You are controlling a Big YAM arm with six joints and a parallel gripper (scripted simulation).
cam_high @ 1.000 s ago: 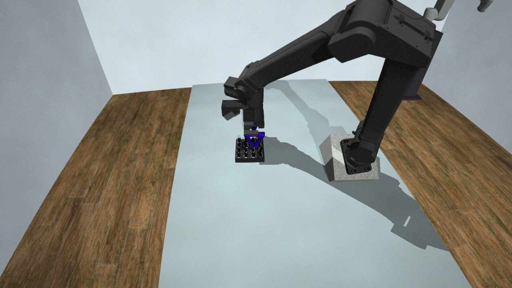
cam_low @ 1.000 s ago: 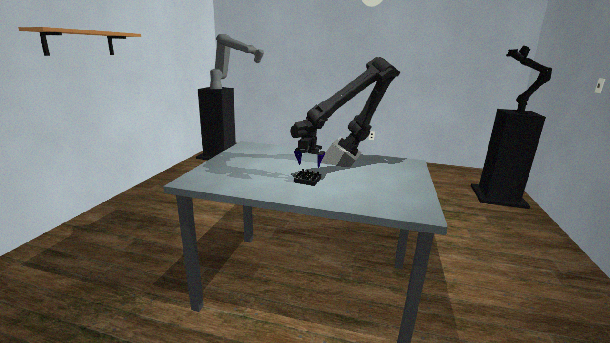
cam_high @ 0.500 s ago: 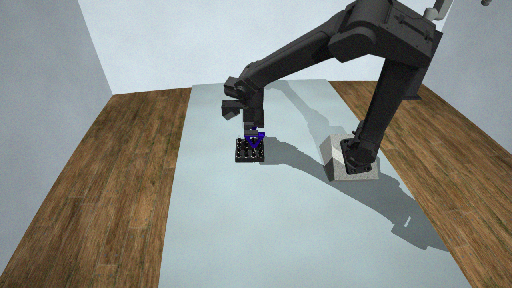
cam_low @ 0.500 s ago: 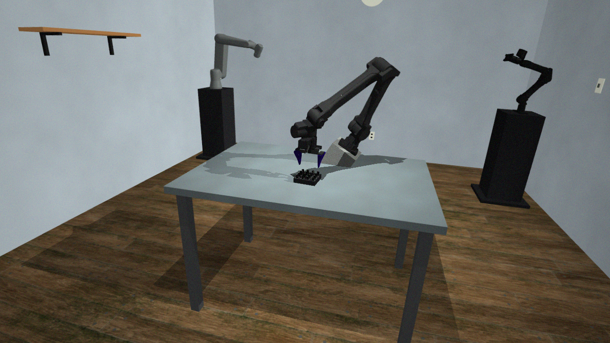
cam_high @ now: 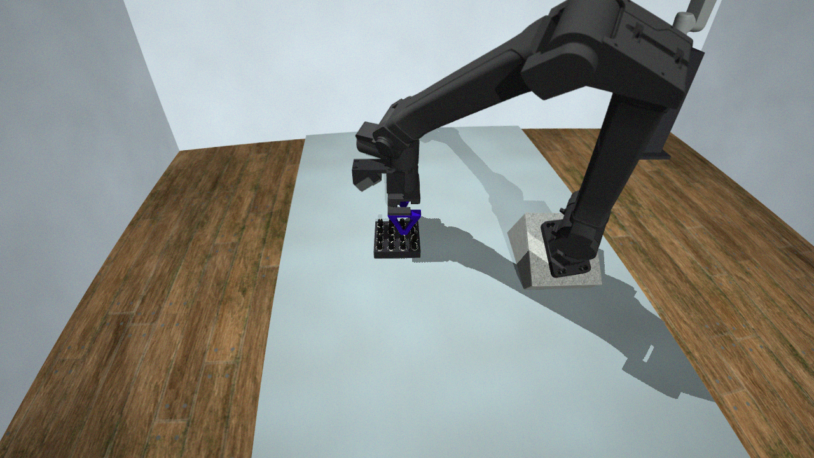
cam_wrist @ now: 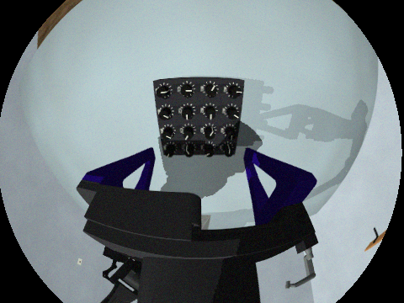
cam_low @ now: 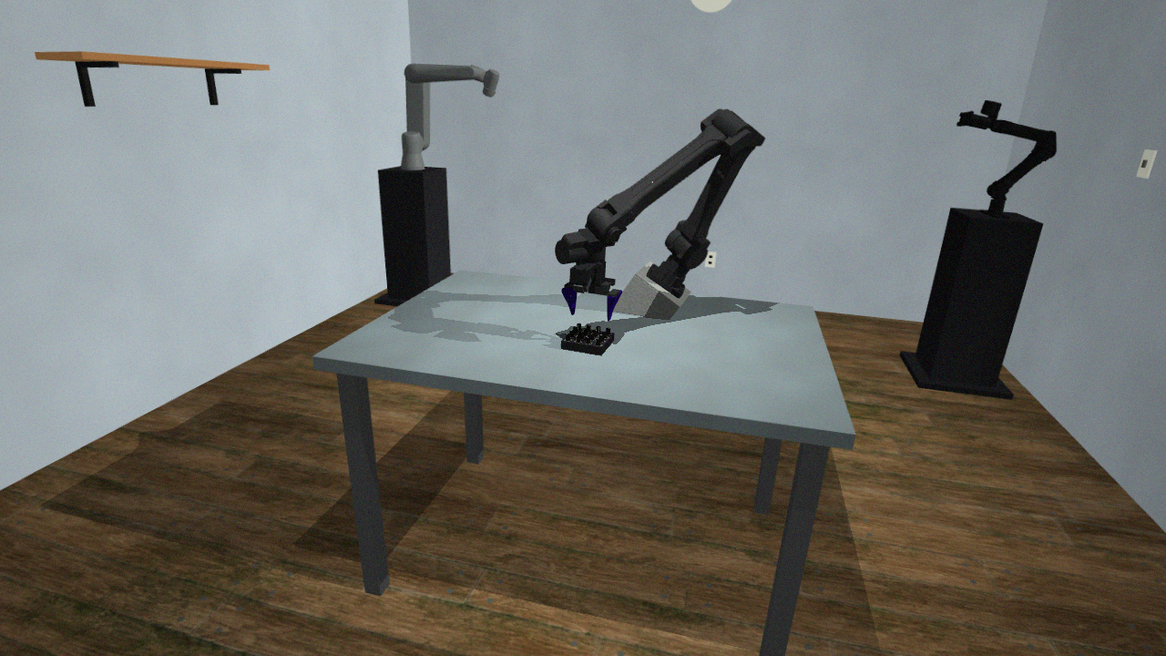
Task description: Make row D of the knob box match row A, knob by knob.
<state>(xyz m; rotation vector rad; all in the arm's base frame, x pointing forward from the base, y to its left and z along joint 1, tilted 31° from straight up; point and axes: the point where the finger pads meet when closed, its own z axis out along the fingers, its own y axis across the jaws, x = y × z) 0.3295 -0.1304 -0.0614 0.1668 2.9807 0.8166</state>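
Observation:
The black knob box (cam_high: 396,245) (cam_low: 584,340) (cam_wrist: 198,105) stands on the grey table (cam_high: 398,353) (cam_low: 717,366) (cam_wrist: 97,105), with four rows of black knobs bearing white lines. My gripper (cam_high: 404,228) (cam_low: 590,312) (cam_wrist: 199,152) has blue fingers and is open wide and empty. It hangs a little above the box, pointing down over the side nearest the arm's base. In the wrist view the nearest row of knobs lies between the two fingertips. The printed names are too small to read.
The arm's base stands on a grey stone block (cam_high: 526,250) (cam_low: 644,292) at the table's far side. Two other arms on black pedestals (cam_low: 414,232) (cam_low: 974,302) stand on the floor beyond the table. A wall shelf (cam_low: 150,60) hangs high at the left.

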